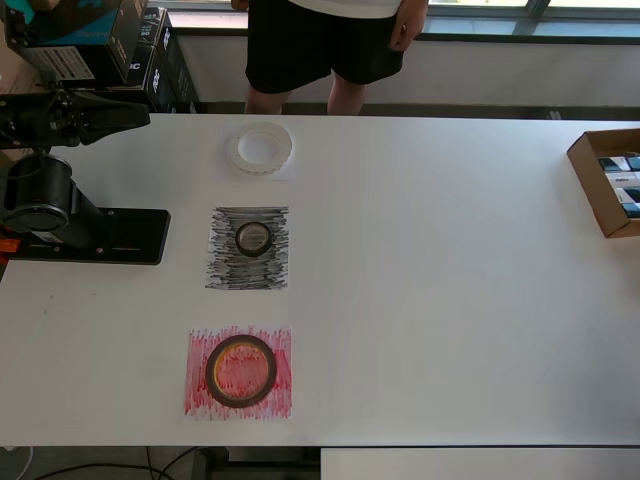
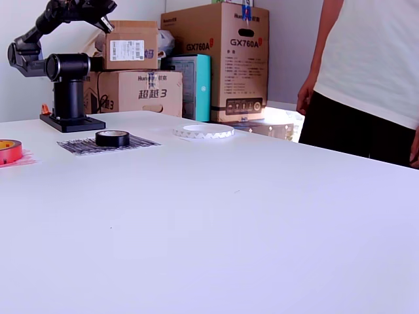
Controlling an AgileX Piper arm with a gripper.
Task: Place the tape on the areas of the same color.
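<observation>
The white roll (image 1: 264, 148) (image 2: 203, 131) lies on the plain white sheet (image 1: 288, 173) near the table's far edge. The small black roll (image 1: 253, 238) (image 2: 112, 138) lies on the black scribbled sheet (image 1: 225, 266) (image 2: 77, 145). The red roll with the yellow core (image 1: 241, 371) (image 2: 8, 150) lies on the red scribbled sheet (image 1: 200, 396). My gripper (image 1: 143, 112) (image 2: 109, 14) is at the overhead view's left, held high above the table and apart from all rolls. Its fingers look closed and empty.
The arm's black base (image 1: 95, 236) (image 2: 71, 122) stands left of the black sheet in the overhead view. A person (image 1: 322, 45) (image 2: 370, 72) stands at the far edge. An open cardboard box (image 1: 605, 185) sits at the right edge. Stacked cartons (image 2: 222, 59) stand behind the table.
</observation>
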